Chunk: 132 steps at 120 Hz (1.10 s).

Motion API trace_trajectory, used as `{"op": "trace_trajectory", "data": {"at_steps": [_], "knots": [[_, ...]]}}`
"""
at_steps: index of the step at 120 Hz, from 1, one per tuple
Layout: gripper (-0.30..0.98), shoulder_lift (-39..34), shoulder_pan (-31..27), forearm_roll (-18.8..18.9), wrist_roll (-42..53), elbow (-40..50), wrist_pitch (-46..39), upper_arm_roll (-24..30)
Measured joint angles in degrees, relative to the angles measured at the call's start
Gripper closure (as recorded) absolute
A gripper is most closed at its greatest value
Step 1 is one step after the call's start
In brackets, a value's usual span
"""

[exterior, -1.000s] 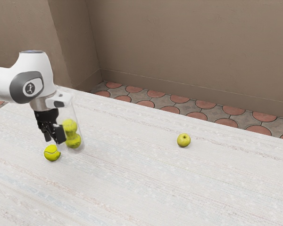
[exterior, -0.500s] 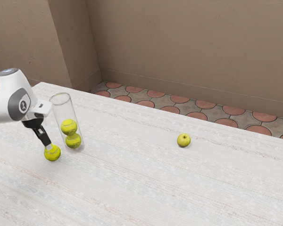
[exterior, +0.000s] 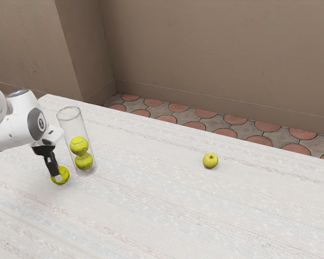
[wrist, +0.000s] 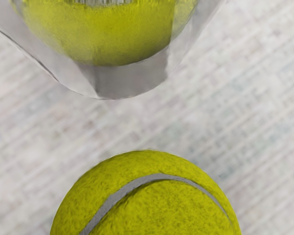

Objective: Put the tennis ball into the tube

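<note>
Lowered, our gripper [exterior: 58, 177] meets the tennis ball [exterior: 65, 174], exterior view's left, presumably for lifting; whether closed, we cannot tell

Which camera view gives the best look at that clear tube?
The exterior view: it shows the tube from rim to base, with two stacked balls inside. The wrist view shows its lower end close up, around part of a ball.
</note>
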State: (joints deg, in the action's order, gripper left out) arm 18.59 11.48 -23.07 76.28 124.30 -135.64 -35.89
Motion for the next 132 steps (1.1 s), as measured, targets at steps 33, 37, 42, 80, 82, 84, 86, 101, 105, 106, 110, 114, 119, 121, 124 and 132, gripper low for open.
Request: {"op": "trace_trajectory", "data": {"at_steps": [33, 37, 42, 80, 82, 84, 86, 101, 105, 106, 110, 114, 119, 121, 124, 132], "knots": [[0.03, 3.22, -2.09, -4.99, 9.06, -1.22, 0.14, 2.94], [0.04, 3.26, -2.12, -5.38, 9.95, -1.21, 0.13, 3.02], [0.07, 3.26, -2.14, -5.78, 10.99, -1.17, 0.11, 3.07], [0.2, 2.56, -2.99, -6.68, 16.97, -0.69, 0.4, 2.44], [0.2, 2.54, -3.01, -6.68, 17.2, -0.67, 0.44, 2.43], [0.19, 2.53, -3.01, -6.7, 17.43, -0.65, 0.47, 2.43], [0.19, 2.55, -3.02, -6.71, 17.65, -0.6, 0.5, 2.42], [0.17, 2.54, -3.1, -6.77, 19.13, -0.16, 0.65, 2.34], [0.16, 2.48, -3.24, -6.78, 19.48, -0.1, 0.68, 2.32], [0.17, 2.43, -3.27, -6.78, 19.56, -0.06, 0.69, 2.31], [0.19, 2.19, -3.37, -6.79, 19.88, 0.13, 0.71, 2.27], [0.21, 1.93, -3.42, -6.78, 20.19, 0.22, 0.73, 2.26], [0.24, 1.68, -3.45, -6.79, 20.55, 0.28, 0.74, 2.24], [0.26, 1.62, -3.44, -6.79, 20.69, 0.28, 0.74, 2.24], [0.27, 1.56, -3.42, -6.8, 20.88, 0.27, 0.74, 2.24], [0.31, 1.45, -3.33, -6.82, 21.38, 0.27, 0.64, 2.24]]}}
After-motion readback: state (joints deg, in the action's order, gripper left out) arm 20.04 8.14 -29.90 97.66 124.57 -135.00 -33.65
